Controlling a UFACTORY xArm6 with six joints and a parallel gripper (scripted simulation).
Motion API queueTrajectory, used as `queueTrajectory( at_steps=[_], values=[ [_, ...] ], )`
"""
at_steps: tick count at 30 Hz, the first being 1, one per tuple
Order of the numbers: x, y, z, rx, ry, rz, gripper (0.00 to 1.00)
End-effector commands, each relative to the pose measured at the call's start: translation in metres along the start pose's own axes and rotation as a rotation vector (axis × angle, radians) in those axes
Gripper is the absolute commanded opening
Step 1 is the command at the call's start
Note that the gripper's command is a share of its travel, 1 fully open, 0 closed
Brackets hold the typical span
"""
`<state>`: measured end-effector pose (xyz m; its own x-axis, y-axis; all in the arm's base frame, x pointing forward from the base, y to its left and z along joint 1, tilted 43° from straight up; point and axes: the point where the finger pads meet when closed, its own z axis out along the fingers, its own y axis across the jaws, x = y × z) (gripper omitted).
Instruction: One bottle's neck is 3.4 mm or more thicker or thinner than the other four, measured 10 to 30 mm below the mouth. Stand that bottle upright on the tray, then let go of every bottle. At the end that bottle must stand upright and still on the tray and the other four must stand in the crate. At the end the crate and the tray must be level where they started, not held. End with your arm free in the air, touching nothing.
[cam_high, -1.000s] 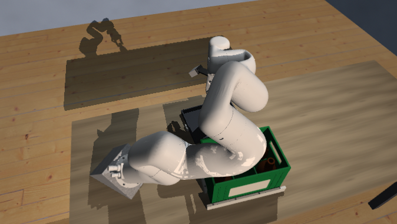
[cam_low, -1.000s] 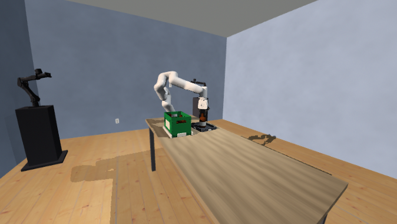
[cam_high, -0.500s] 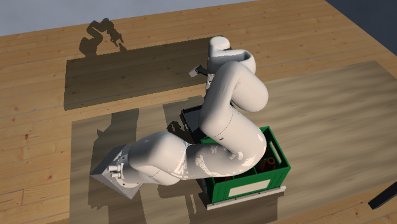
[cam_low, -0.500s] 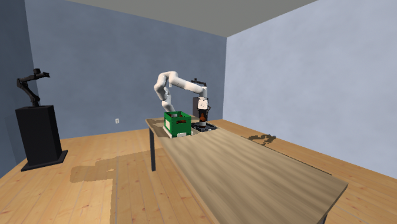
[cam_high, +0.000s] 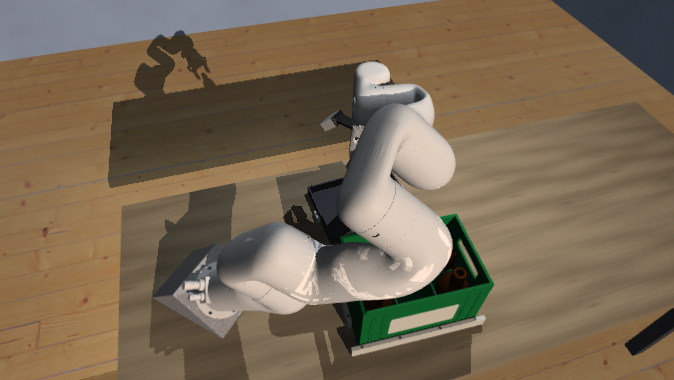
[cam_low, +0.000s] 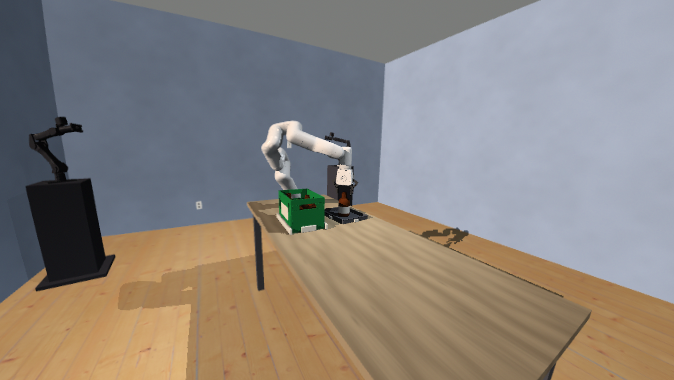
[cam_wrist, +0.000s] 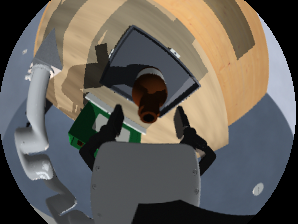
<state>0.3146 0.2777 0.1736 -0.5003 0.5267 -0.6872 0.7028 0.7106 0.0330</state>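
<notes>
- Bottle (cam_low: 344, 201) (cam_wrist: 150, 92) stands on the tray (cam_high: 325, 200) (cam_low: 345, 218) (cam_wrist: 120, 55), released; your gripper (cam_low: 345, 199) (cam_wrist: 148, 111) is spread wide.
- You likely only need to retreat.
- You can't confirm four in the crate (cam_high: 415, 320) (cam_low: 302, 218) (cam_wrist: 86, 125).

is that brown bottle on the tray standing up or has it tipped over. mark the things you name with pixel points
Upright: in the exterior view the bottle (cam_low: 344, 201) (cam_wrist: 149, 92) stands neck up on the tray (cam_low: 357, 218) (cam_wrist: 119, 55), between the open gripper's (cam_wrist: 149, 117) fingers.
</notes>
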Motion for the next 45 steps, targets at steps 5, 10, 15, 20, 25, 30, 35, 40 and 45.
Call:
queueTrajectory(
  at_steps=[5, 10, 15, 20, 25, 30, 35, 40, 45],
  values=[
    [0.000, 0.001, -0.001, -0.003, 0.001, 0.001, 1.00],
    [0.000, 0.001, -0.001, -0.003, 0.001, 0.001, 1.00],
    [0.000, 0.001, -0.001, -0.003, 0.001, 0.001, 1.00],
    [0.000, 0.001, -0.003, -0.003, 0.001, 0.001, 1.00],
    [0.000, 0.001, -0.008, -0.003, 0.001, 0.001, 1.00],
    [0.000, 0.001, -0.012, -0.003, 0.001, 0.001, 1.00],
    [0.000, 0.001, -0.022, -0.003, 0.001, 0.001, 1.00],
    [0.000, 0.001, -0.034, -0.003, 0.001, 0.001, 1.00],
    [0.000, 0.001, -0.042, -0.003, 0.001, 0.001, 1.00]
  ],
)
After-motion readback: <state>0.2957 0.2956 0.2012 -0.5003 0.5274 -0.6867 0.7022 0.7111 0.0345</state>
